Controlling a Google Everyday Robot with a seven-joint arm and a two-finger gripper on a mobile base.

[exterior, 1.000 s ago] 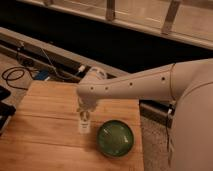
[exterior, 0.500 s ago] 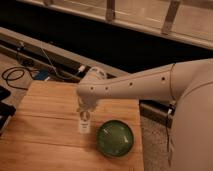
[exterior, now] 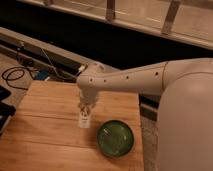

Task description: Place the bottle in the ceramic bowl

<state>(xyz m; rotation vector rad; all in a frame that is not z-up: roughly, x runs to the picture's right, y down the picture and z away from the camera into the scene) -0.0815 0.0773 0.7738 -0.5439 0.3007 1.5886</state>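
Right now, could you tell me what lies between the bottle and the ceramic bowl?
In the camera view, only bare wooden tabletop separates the bottle from the ceramic bowl to its right. The gripper is directly above the bottle.

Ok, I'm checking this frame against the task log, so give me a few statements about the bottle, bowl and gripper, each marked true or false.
1. The bottle stands upright on the wooden table. True.
2. The bottle lies inside the ceramic bowl. False: it stands on the table, left of the bowl.
3. The gripper is directly above the bottle, at its top. True.
4. The bowl holds fruit. False: it is empty.
5. The bowl is red. False: it is dark green.
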